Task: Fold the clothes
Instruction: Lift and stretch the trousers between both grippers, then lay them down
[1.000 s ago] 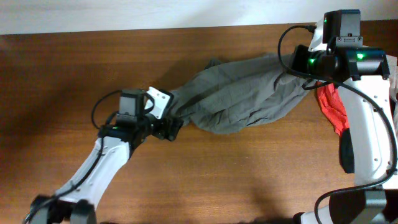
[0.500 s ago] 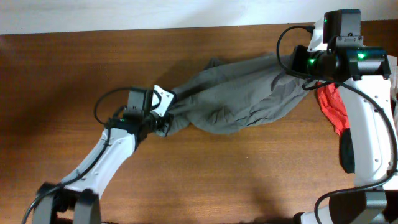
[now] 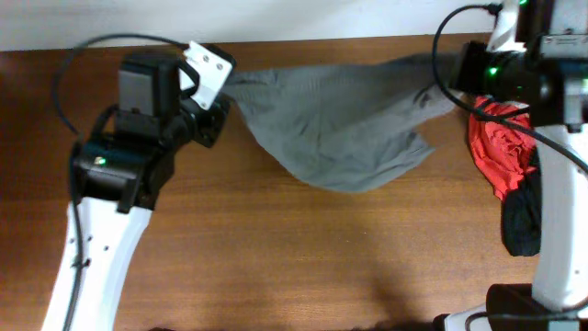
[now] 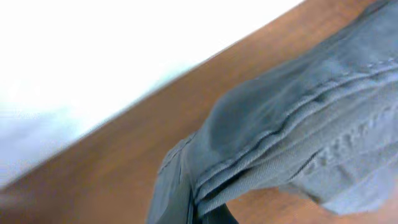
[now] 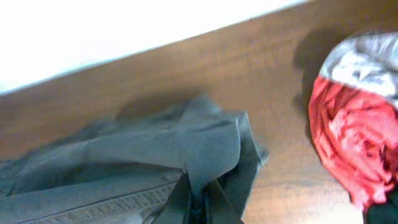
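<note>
Only overhead, shorts (image 3: 340, 129) spanning left end effector (image 3: 222, 101) to right end effector (image 3: 457, 69), both clamping cloth.

1. A brown wooden bench (image 3: 303, 248) meets a white surface (image 3: 276, 18) at its far edge.
2. A crumpled red garment (image 3: 496, 152) lies at the bench's right side.
3. A black garment (image 3: 521, 221) touches the red one's near end.
4. Pale grey cloth (image 5: 367, 59) rests against the red garment.
</note>
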`<act>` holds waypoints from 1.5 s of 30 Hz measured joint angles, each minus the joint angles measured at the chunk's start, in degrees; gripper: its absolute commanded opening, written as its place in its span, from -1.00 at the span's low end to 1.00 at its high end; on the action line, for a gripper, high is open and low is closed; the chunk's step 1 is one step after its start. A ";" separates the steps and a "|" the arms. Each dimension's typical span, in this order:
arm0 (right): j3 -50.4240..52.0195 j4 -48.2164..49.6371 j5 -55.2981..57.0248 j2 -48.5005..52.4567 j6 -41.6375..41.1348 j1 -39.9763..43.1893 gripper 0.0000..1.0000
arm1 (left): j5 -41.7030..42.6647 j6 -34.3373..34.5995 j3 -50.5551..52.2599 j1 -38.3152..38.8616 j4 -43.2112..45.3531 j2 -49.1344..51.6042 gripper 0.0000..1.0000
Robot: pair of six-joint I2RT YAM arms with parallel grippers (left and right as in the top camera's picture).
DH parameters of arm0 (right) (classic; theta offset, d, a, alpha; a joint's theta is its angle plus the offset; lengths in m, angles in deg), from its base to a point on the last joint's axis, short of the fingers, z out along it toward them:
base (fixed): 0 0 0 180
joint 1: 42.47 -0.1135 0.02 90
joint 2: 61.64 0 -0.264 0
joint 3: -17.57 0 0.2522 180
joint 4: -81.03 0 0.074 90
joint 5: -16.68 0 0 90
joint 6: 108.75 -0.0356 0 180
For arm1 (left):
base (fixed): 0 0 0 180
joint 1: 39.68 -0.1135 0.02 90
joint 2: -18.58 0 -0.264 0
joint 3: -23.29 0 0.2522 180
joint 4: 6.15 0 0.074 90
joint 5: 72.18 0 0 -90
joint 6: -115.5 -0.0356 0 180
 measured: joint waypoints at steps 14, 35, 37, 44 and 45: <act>-12.74 -1.46 -5.92 -0.57 4.24 -0.22 -0.92 | -10.95 -5.73 -9.27 0.50 0.79 0.04 -0.99; -25.57 -0.94 -12.76 -13.81 4.42 -0.42 -0.92 | -6.01 -3.93 -44.22 0.52 -9.05 -2.27 -0.99; -26.03 -0.81 -12.76 -14.60 4.42 -0.42 -0.92 | -4.72 -3.48 -44.89 0.48 -9.07 -3.06 -0.99; -26.32 -2.21 -12.37 -10.27 4.42 -0.39 -0.92 | -3.26 -1.53 -45.70 0.35 -10.62 0.11 -0.99; -26.32 -2.34 -12.09 -8.46 4.44 -0.35 -0.92 | -3.28 -1.38 -45.70 0.24 -10.75 1.64 -0.99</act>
